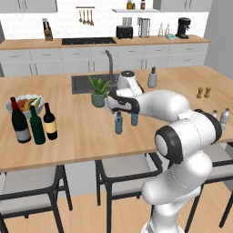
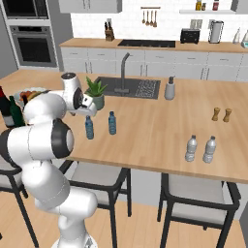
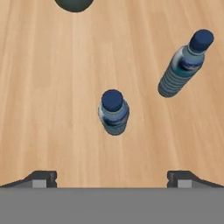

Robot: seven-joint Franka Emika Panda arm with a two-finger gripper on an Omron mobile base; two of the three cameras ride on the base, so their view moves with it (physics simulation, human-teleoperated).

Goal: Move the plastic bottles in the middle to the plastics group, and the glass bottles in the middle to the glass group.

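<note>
Bottle: small translucent blue plastic bottle [image 3: 113, 112], upright, probably light, tippy.
Grasp: body below cap.
Gripper [image 3: 112, 177]: wide, empty.

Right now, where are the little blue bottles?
The two blue bottles stand side by side mid-counter, just in front of the potted plant, with the open gripper above them.
</note>
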